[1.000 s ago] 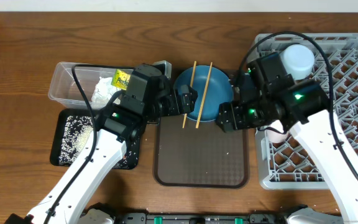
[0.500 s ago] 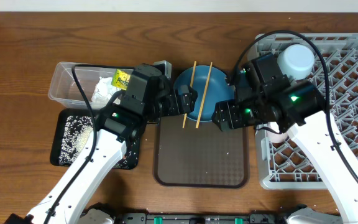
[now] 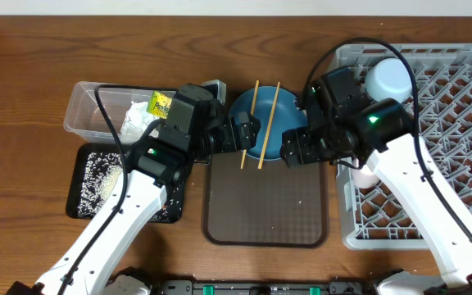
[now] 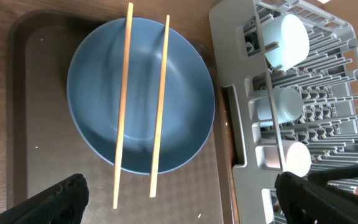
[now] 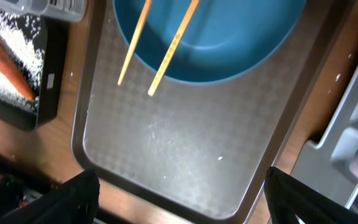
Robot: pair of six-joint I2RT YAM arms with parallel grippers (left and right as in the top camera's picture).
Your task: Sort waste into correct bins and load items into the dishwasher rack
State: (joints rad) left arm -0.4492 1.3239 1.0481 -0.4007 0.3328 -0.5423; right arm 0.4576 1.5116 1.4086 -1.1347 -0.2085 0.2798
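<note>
Dark-blue plate (image 3: 292, 119) sits at the far end of the brown tray (image 3: 267, 209), with the chopsticks (image 4: 123, 106) lying across it, near tips overhanging the rim. Left gripper (image 4: 179, 202) and right gripper (image 5: 182, 199) hang at the plate's near-left and near-right edges, both spread wide and empty. Grey rack (image 3: 457, 164) is just right of the tray, light-blue cup (image 3: 389, 79) in its far-left corner. On the left, the clear tub (image 3: 93, 111) holds a napkin (image 3: 136, 123) and a yellow-green packet (image 3: 161, 104), print unreadable. Black tray (image 5: 50, 93) holds rice (image 3: 105, 176) and a carrot (image 5: 5, 65).
</note>
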